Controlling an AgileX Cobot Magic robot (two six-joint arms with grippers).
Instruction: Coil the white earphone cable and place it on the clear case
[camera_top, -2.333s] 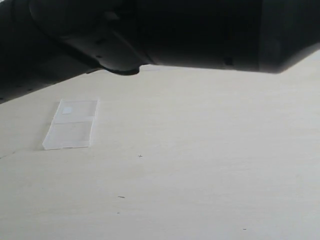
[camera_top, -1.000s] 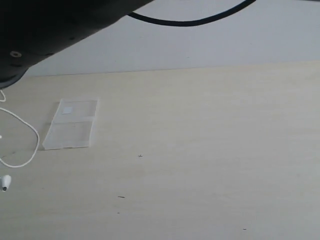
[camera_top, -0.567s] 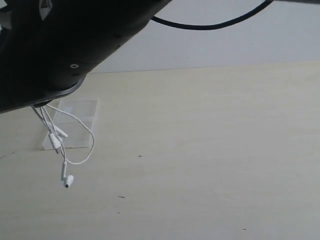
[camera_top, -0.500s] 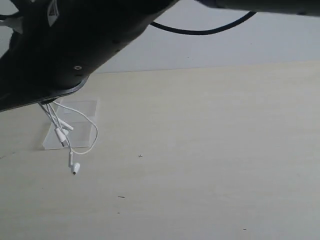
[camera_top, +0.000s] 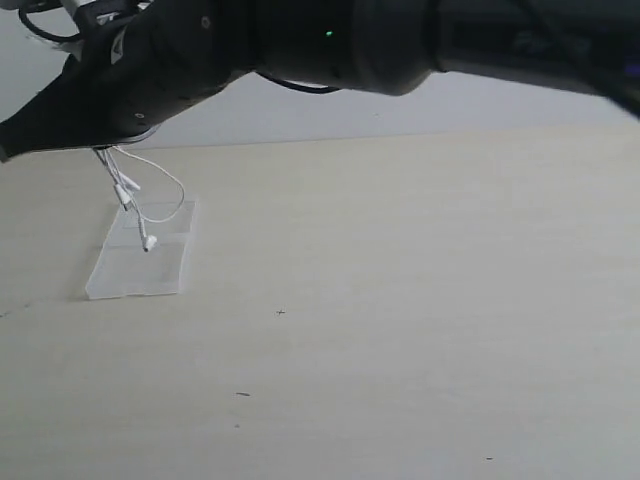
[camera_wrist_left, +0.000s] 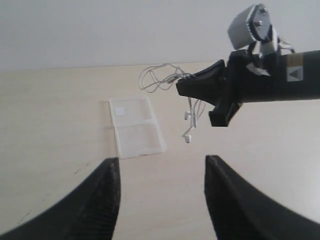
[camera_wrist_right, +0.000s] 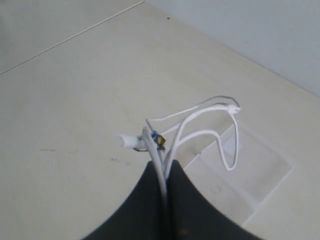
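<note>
Moved: white earphone cable (camera_top: 128, 186) was carried over clear case (camera_top: 140, 270) | pinched by right gripper (camera_wrist_right: 162, 170), hung above it | left gripper (camera_wrist_left: 162, 167) spread.

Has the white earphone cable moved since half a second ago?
Yes. The white earphone cable moved upward in view; its lowest earbud now overlaps the clear case, previously below it.

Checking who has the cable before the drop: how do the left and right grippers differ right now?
The left gripper stands open and empty; the right gripper is shut on the white earphone cable. The right gripper hangs close by the clear case, with the cable dangling below it; the left gripper sits farther back, facing the case. Shared: both have dark fingers, and neither touches the case.
</note>
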